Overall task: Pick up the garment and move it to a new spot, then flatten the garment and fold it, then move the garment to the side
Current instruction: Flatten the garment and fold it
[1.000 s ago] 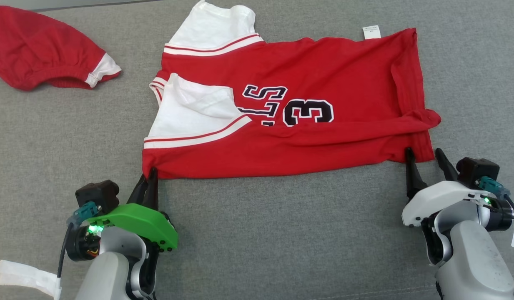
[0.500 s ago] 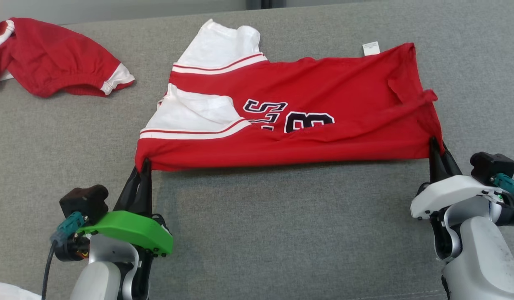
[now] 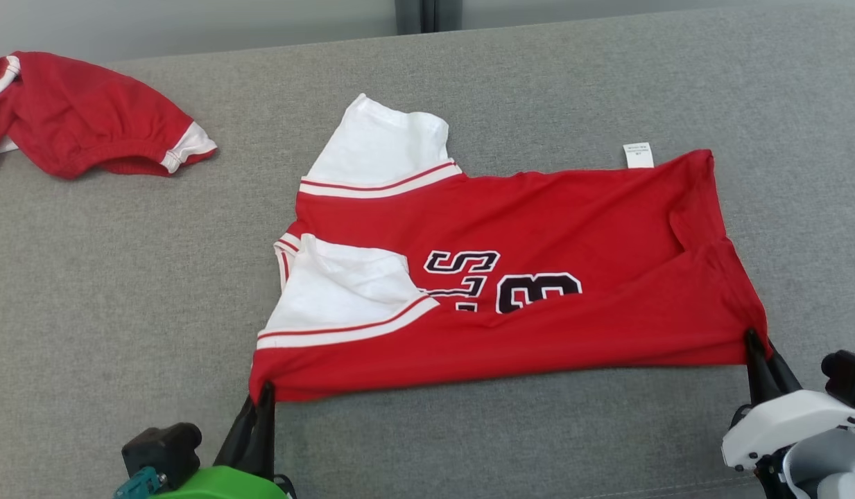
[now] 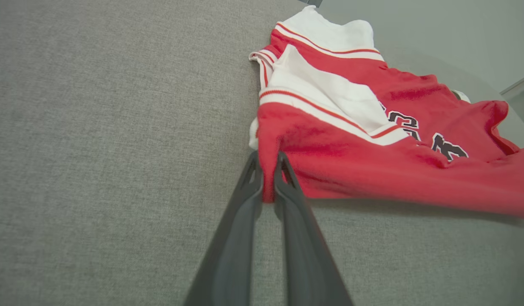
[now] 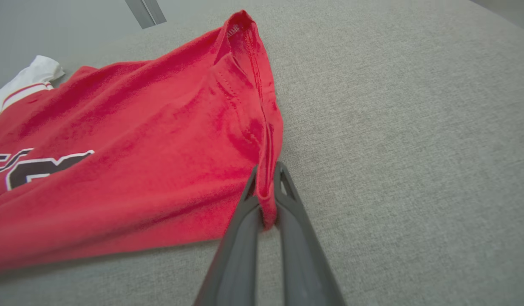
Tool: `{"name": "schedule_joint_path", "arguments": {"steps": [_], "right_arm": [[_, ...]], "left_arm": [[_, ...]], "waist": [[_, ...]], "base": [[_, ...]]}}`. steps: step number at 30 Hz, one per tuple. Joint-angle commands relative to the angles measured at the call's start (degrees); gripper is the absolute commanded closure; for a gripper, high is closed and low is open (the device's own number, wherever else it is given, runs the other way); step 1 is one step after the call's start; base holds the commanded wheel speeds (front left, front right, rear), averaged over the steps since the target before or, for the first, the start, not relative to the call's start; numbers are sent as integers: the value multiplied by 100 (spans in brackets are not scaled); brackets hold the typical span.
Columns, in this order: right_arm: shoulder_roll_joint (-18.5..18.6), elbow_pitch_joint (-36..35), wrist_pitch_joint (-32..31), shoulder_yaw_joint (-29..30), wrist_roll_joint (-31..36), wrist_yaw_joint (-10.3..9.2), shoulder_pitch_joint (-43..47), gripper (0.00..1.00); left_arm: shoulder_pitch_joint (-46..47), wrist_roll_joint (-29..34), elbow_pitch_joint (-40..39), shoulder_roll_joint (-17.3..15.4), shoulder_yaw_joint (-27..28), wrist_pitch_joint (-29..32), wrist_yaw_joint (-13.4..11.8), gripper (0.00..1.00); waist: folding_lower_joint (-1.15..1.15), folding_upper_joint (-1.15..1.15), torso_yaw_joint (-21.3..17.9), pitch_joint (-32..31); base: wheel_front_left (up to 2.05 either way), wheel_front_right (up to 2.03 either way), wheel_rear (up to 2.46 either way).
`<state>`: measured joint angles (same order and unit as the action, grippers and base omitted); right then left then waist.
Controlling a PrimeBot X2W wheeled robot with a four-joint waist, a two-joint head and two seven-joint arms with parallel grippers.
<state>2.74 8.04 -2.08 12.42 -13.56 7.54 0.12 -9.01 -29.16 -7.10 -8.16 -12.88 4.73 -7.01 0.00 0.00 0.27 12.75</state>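
The garment (image 3: pixel 538 229) is a red jersey with white sleeves and black lettering, spread sideways on the grey surface. My left gripper (image 3: pixel 264 396) is shut on its near left corner, and the left wrist view shows red cloth (image 4: pixel 287 140) pinched between the dark fingers (image 4: pixel 268 178). My right gripper (image 3: pixel 752 338) is shut on the near right corner. In the right wrist view, the hem (image 5: pixel 262 127) runs down into the closed fingers (image 5: pixel 266 191). The near edge hangs stretched between the two grippers, slightly off the surface.
A second red garment (image 3: pixel 80 114) with white trim lies bunched at the far left. The grey fabric surface (image 3: pixel 122 291) stretches wide on all sides. A wall and a dark vertical strip (image 3: pixel 417 14) stand behind the far edge.
The right gripper moved onto the near right corner and shut on it. Both grippers now hold the near edge taut and raised. The camera view has shifted, showing more of the far edge.
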Motion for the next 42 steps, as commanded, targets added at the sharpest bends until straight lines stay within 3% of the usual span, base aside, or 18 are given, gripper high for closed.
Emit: {"name": "schedule_joint_path", "arguments": {"steps": [1, 2, 4, 5, 6, 12, 16, 23, 27, 33, 42], "right_arm": [[28, -75, -34, 76, -44, -10, 145, 100], [28, -97, -26, 102, -37, -10, 198, 97], [29, -129, 27, 166, 10, -11, 256, 40], [27, -135, 49, 190, 13, -11, 273, 0], [28, -136, 70, 200, 9, -11, 274, 0], [22, -270, 137, 296, 144, -10, 37, 0], [22, -397, 112, 225, 257, -10, -226, 0], [22, -556, 14, -249, 325, -10, -952, 0], [21, -475, 64, -535, 361, -10, -1421, 0], [21, -263, 191, -873, 335, -10, -2064, 0], [17, 63, 396, -1233, 300, -10, -2773, 0]], "left_arm": [[-156, -62, -18, -27, 2, 8, -3, 100], [-209, -75, -22, -41, -12, 12, 3, 100], [-244, -34, -45, -104, -3, 5, 2, 100], [-216, 9, -73, -146, 7, -17, 16, 66], [-166, 39, -102, -174, 13, -18, 16, 0], [489, 324, -344, -516, -11, 194, 143, 0], [1420, 468, -318, -762, -86, 534, 335, 0], [3645, 492, 547, -1218, -257, 1439, 1034, 0], [4737, 448, 1247, -1411, -351, 2005, 1232, 0], [5849, 52, 2155, -1426, -345, 2660, 1357, 0], [6580, -369, 2733, -1756, -541, 3497, 1431, 0]], "waist": [[0, 0, -10, 8], [0, 0, -17, 14], [0, 0, -33, 35], [0, 0, -37, 44], [0, 0, -39, 51], [0, 0, -80, 144], [0, 0, -139, 300], [0, 0, -461, 895], [0, 0, -722, 1297], [0, 0, -1084, 1795], [0, 0, -1550, 2181]], "base": [[0, 0, 0], [0, 0, 0], [0, 0, 0], [0, 0, 0], [0, 0, 0], [0, 0, 0], [0, 0, 0], [0, 0, 0], [0, 0, 0], [0, 0, 0], [0, 0, 0]]}}
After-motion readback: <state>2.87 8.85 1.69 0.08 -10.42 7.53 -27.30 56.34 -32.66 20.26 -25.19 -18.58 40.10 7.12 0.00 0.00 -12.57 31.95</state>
